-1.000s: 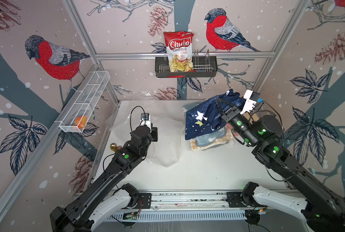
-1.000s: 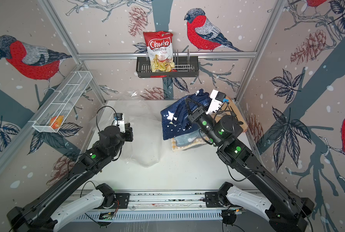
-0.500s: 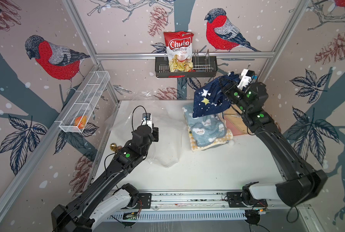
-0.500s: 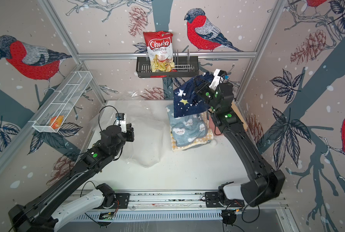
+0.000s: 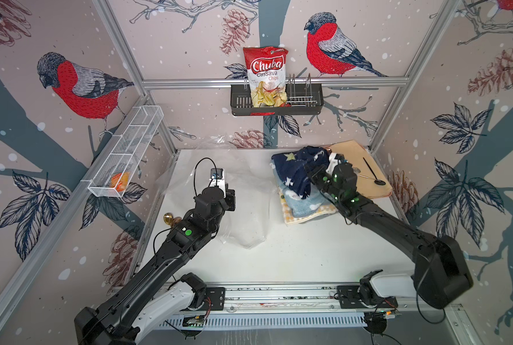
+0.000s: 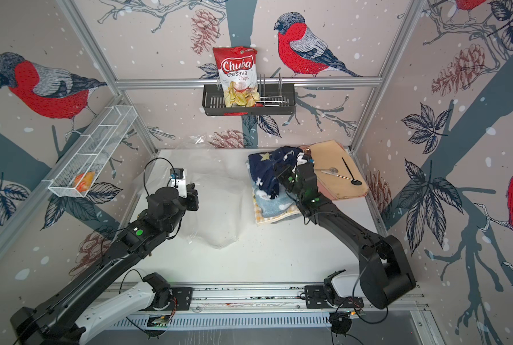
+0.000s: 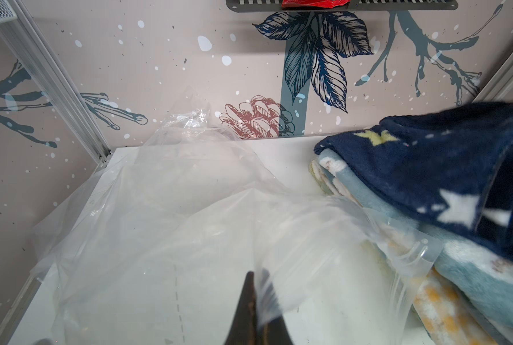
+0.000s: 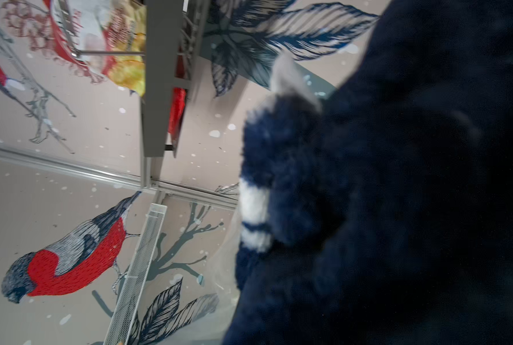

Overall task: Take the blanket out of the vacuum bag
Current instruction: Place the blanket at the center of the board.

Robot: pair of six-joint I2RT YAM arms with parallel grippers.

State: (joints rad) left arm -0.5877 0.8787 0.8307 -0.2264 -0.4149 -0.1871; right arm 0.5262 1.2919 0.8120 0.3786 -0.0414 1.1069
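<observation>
Blanket (image 5: 292,171) looks fully out of the bag (image 5: 243,215) to me. The navy starry fleece is slumped on top of the pile (image 5: 304,206) of folded cloths at the right of the table (image 5: 294,257), clear of the plastic. The bag lies limp on the left half with nothing visible inside, and in the left wrist view one corner of it reaches the pile's edge.

My guess at the why: the left claw (image 7: 255,283) is there as an anchor, so the bag doesn't get dragged along with the fleece. Its jaws are pressed together on a fold of the clear film, and you can see the plastic fanning out from the tips.

The right claw (image 5: 312,171) is low over the pile, next to the mat (image 5: 365,191), which reads like it's laying the blanket down there. The jaws themselves are buried in fleece in every view, but they're together, and the cloth bunches up right at the tip, so I'd say it's clamped on a fold of blanket.

What seems left is letting go on both sides
</observation>
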